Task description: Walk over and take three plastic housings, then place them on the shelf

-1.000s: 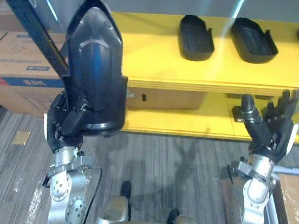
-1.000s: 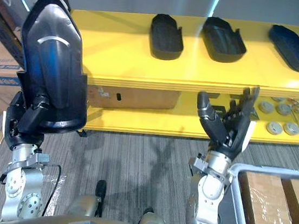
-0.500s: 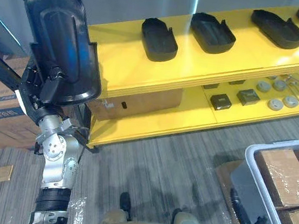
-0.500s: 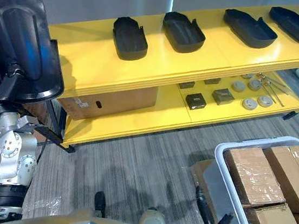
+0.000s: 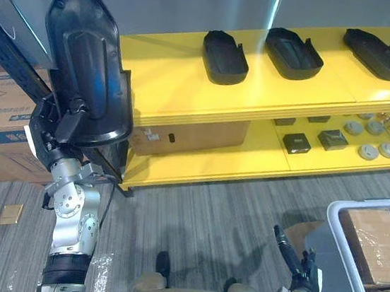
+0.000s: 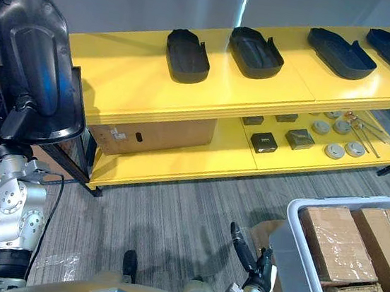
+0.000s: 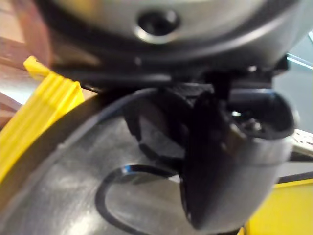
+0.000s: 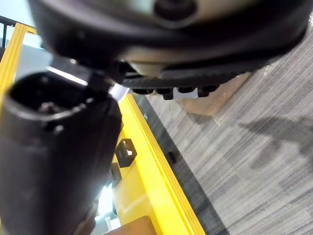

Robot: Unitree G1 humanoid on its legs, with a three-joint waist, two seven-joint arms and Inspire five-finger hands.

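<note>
My left hand (image 5: 56, 131) is shut on the lower end of a large black plastic housing (image 5: 87, 69), which stands upright at the left, level with the yellow shelf (image 5: 175, 79). In the left wrist view the thumb (image 7: 220, 161) lies curled over the housing's glossy surface (image 7: 54, 196). Several more black housings lie in a row on the shelf top. My right hand (image 5: 293, 261) hangs low at the bottom right over the floor, fingers straight and holding nothing.
The lower shelf board (image 6: 179, 158) carries small dark blocks (image 6: 263, 141) and round metal parts (image 6: 335, 150). A grey bin (image 6: 298, 237) with cardboard boxes stands at the lower right. A brown box (image 5: 1, 104) sits at the left behind a dark rack brace (image 5: 8, 45).
The right hand, raised open before the shelf a second ago, has dropped to the bottom right. The camera has shifted. The left hand keeps the housing upright.
</note>
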